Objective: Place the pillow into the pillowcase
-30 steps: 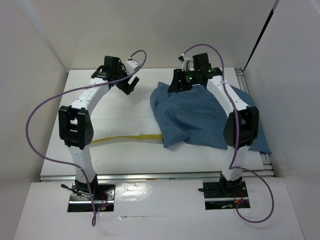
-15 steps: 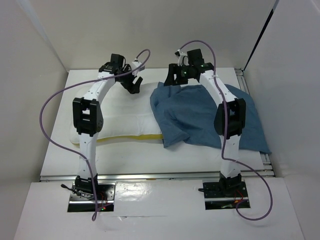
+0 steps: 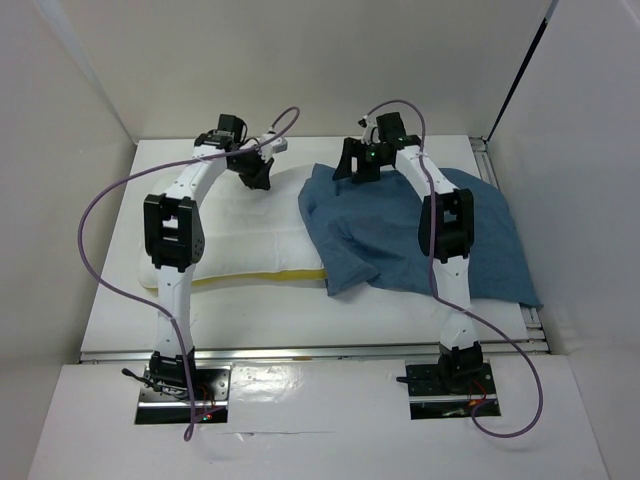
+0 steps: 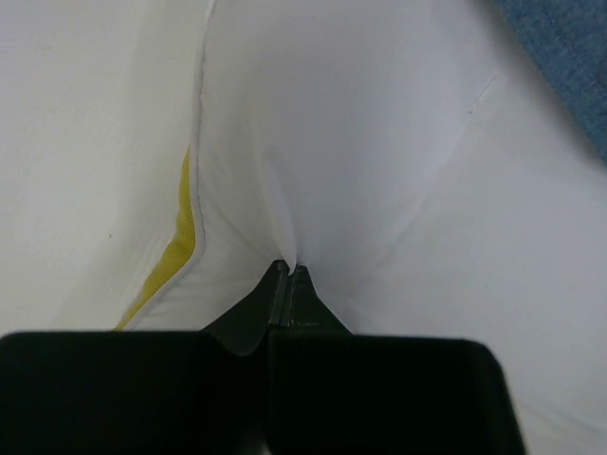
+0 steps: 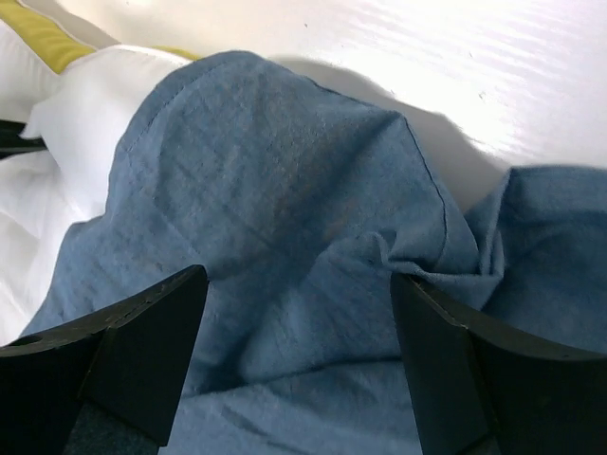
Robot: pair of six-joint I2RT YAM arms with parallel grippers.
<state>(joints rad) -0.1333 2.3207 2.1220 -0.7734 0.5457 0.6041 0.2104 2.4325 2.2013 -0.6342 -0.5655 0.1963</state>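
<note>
The white pillow (image 3: pixel 235 225) lies on the left half of the table, its yellow band (image 3: pixel 262 272) along the near edge. My left gripper (image 3: pixel 258 180) is at the pillow's far edge, shut on a pinched fold of the white pillow (image 4: pixel 322 133), with the left gripper (image 4: pixel 287 272) tips pressed together. The dusty-blue pillowcase (image 3: pixel 400 235) lies wrinkled on the right and overlaps the pillow's right end. My right gripper (image 3: pixel 352 172) hovers open over the pillowcase's far left corner. In the right wrist view the right gripper (image 5: pixel 299 289) spans a crease of the pillowcase (image 5: pixel 275 180) without touching it.
White walls (image 3: pixel 70 90) enclose the white table (image 3: pixel 300 315) on the left, back and right. A metal rail (image 3: pixel 533 315) runs along the table's right edge. Purple cables (image 3: pixel 95 215) loop off both arms.
My left gripper came down onto the pillow's far edge and closed on its fabric. My right gripper opened wider and came down over the pillowcase's far corner.
</note>
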